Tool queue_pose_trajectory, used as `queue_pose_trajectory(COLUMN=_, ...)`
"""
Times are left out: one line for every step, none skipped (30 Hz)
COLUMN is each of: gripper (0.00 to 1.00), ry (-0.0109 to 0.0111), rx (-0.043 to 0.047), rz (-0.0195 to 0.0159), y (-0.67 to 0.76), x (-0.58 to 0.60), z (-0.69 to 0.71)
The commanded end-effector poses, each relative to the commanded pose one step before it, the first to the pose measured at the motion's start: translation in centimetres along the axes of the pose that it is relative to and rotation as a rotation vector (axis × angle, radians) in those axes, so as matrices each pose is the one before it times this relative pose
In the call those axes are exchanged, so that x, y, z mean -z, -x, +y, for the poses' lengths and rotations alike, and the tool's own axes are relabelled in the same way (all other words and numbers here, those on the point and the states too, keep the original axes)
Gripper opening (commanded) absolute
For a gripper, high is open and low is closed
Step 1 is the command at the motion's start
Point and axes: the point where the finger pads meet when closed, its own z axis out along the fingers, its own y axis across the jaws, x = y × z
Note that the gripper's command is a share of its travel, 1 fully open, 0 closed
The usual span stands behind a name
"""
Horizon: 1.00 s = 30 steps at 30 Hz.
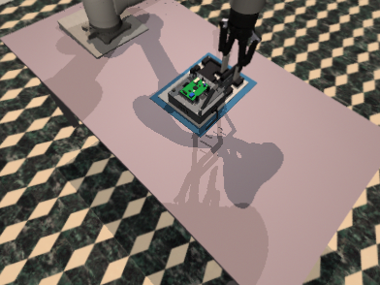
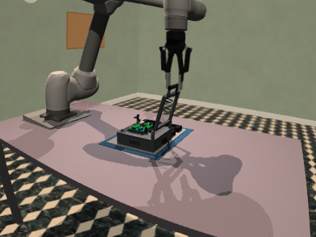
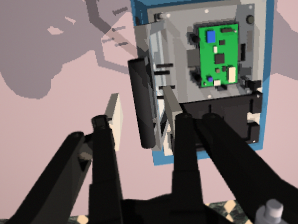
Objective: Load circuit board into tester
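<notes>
While the lid (image 2: 166, 106) stands raised and tilted over the tester (image 2: 139, 139), I see the green circuit board (image 3: 218, 56) lying flat and face up on the tester's plate. In the wrist view its long axis runs up and down the frame, with the white connector (image 3: 232, 75) near the lower end, toward the black tray (image 3: 227, 114) just beyond.

Left to right in the wrist view: a pale fingertip pad (image 3: 114, 120), then the lid's dark handle bar (image 3: 141, 102), then the second finger. The gripper (image 2: 174, 85) sits at the handle with its jaws set narrow. I cannot tell whether the pads actually press on the bar.

The pins and posts are too small to make out. The fingers cover part of the tray. The arm base plate (image 1: 70, 25) is cut off at the top edge.
</notes>
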Motion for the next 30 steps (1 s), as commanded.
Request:
queue_pose_trajectory(gripper=0.30, ry=-0.00014, rx=0.00001, rz=-0.00016, y=-0.001, x=0.016, z=0.005)
queue_pose_trajectory(gripper=0.30, ry=0.00000, rx=0.00000, rz=0.00000, y=0.000, x=0.000, z=0.000)
queue_pose_trajectory(gripper=0.30, ry=0.00000, rx=0.00000, rz=0.00000, y=0.000, x=0.000, z=0.000)
queue_pose_trajectory(gripper=0.00, ry=0.00000, rx=0.00000, rz=0.00000, y=0.000, x=0.000, z=0.000)
queue_pose_trajectory(gripper=0.00, ry=0.00000, rx=0.00000, rz=0.00000, y=0.000, x=0.000, z=0.000)
queue_pose_trajectory(gripper=0.00, ry=0.00000, rx=0.00000, rz=0.00000, y=0.000, x=0.000, z=0.000)
queue_pose_trajectory(gripper=0.00, ry=0.00000, rx=0.00000, rz=0.00000, y=0.000, x=0.000, z=0.000)
queue_pose_trajectory(gripper=0.00, ry=0.00000, rx=0.00000, rz=0.00000, y=0.000, x=0.000, z=0.000)
queue_pose_trajectory(gripper=0.00, ry=0.00000, rx=0.00000, rz=0.00000, y=0.000, x=0.000, z=0.000)
queue_pose_trajectory(gripper=0.00, ry=0.00000, rx=0.00000, rz=0.00000, y=0.000, x=0.000, z=0.000)
queue_pose_trajectory(gripper=0.00, ry=0.00000, rx=0.00000, rz=0.00000, y=0.000, x=0.000, z=0.000)
queue_pose_trajectory(gripper=0.00, ry=0.00000, rx=0.00000, rz=0.00000, y=0.000, x=0.000, z=0.000)
queue_pose_trajectory(gripper=0.00, ry=0.00000, rx=0.00000, rz=0.00000, y=0.000, x=0.000, z=0.000)
queue_pose_trajectory(gripper=0.00, ry=0.00000, rx=0.00000, rz=0.00000, y=0.000, x=0.000, z=0.000)
queue_pose_trajectory(gripper=0.00, ry=0.00000, rx=0.00000, rz=0.00000, y=0.000, x=0.000, z=0.000)
queue_pose_trajectory(gripper=0.00, ry=0.00000, rx=0.00000, rz=0.00000, y=0.000, x=0.000, z=0.000)
queue_pose_trajectory(gripper=0.00, ry=0.00000, rx=0.00000, rz=0.00000, y=0.000, x=0.000, z=0.000)
queue_pose_trajectory(gripper=0.00, ry=0.00000, rx=0.00000, rz=0.00000, y=0.000, x=0.000, z=0.000)
queue_pose_trajectory(gripper=0.00, ry=0.00000, rx=0.00000, rz=0.00000, y=0.000, x=0.000, z=0.000)
queue_pose_trajectory(gripper=0.00, ry=0.00000, rx=0.00000, rz=0.00000, y=0.000, x=0.000, z=0.000)
queue_pose_trajectory(gripper=0.00, ry=0.00000, rx=0.00000, rz=0.00000, y=0.000, x=0.000, z=0.000)
queue_pose_trajectory(gripper=0.00, ry=0.00000, rx=0.00000, rz=0.00000, y=0.000, x=0.000, z=0.000)
queue_pose_trajectory(gripper=0.00, ry=0.00000, rx=0.00000, rz=0.00000, y=0.000, x=0.000, z=0.000)
queue_pose_trajectory(gripper=0.00, ry=0.00000, rx=0.00000, rz=0.00000, y=0.000, x=0.000, z=0.000)
queue_pose_trajectory(gripper=0.00, ry=0.00000, rx=0.00000, rz=0.00000, y=0.000, x=0.000, z=0.000)
queue_pose_trajectory(gripper=0.00, ry=0.00000, rx=0.00000, rz=0.00000, y=0.000, x=0.000, z=0.000)
queue_pose_trajectory(gripper=0.00, ry=0.00000, rx=0.00000, rz=0.00000, y=0.000, x=0.000, z=0.000)
queue_pose_trajectory(gripper=0.00, ry=0.00000, rx=0.00000, rz=0.00000, y=0.000, x=0.000, z=0.000)
queue_pose_trajectory(gripper=0.00, ry=0.00000, rx=0.00000, rz=0.00000, y=0.000, x=0.000, z=0.000)
queue_pose_trajectory(gripper=0.00, ry=0.00000, rx=0.00000, rz=0.00000, y=0.000, x=0.000, z=0.000)
